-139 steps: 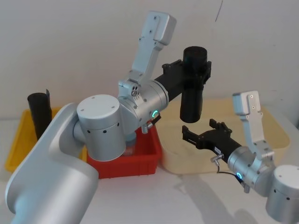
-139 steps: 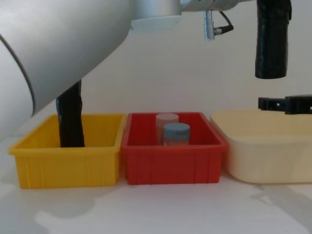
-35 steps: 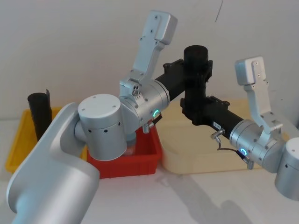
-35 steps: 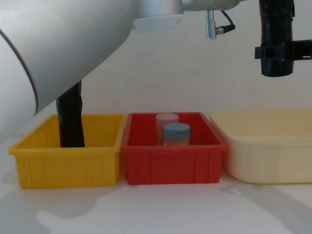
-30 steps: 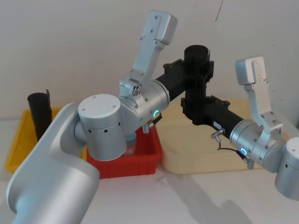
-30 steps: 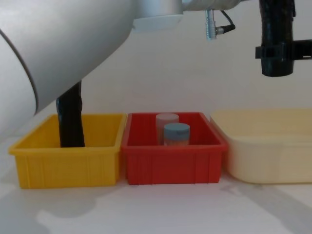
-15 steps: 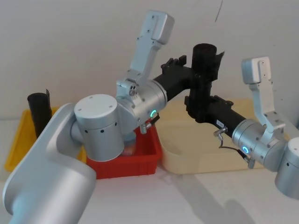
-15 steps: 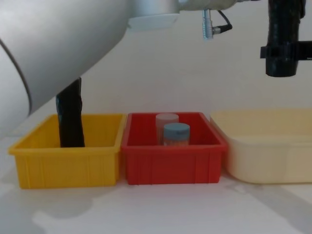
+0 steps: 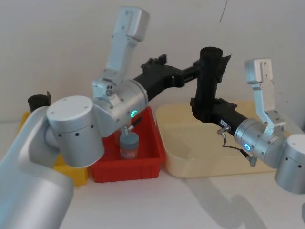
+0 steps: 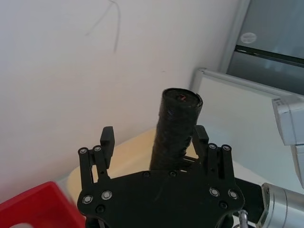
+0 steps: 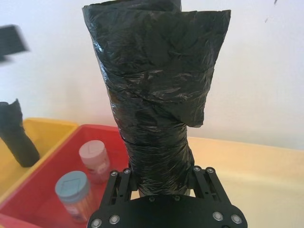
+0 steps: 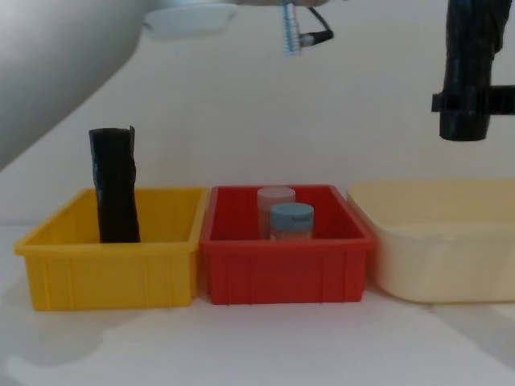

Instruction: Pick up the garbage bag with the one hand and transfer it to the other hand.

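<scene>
The garbage bag [image 9: 210, 78], a black plastic roll, stands upright in the air above the cream tub. My right gripper [image 9: 202, 108] is shut on its lower part; in the right wrist view the fingers [image 11: 203, 178] press the garbage bag [image 11: 156, 99] from both sides. From the chest the garbage bag [image 12: 469, 68] hangs at the upper right with the gripper's black bar [image 12: 451, 102] across it. My left gripper [image 9: 192, 73] is open, just left of the roll's upper half. In the left wrist view its fingers [image 10: 107, 137] stand spread, with the garbage bag [image 10: 176, 126] beyond them.
A cream tub [image 12: 434, 269] sits right, a red bin [image 12: 282, 273] with a blue-capped jar [image 12: 290, 220] and a paler jar [image 12: 276, 199] in the middle, a yellow bin [image 12: 113, 273] with a crinkled black roll [image 12: 115, 193] on the left. A wall stands close behind.
My left gripper has let go of the garbage bag's top and drawn back to the left. The right gripper keeps the bag and has shifted it slightly right.
</scene>
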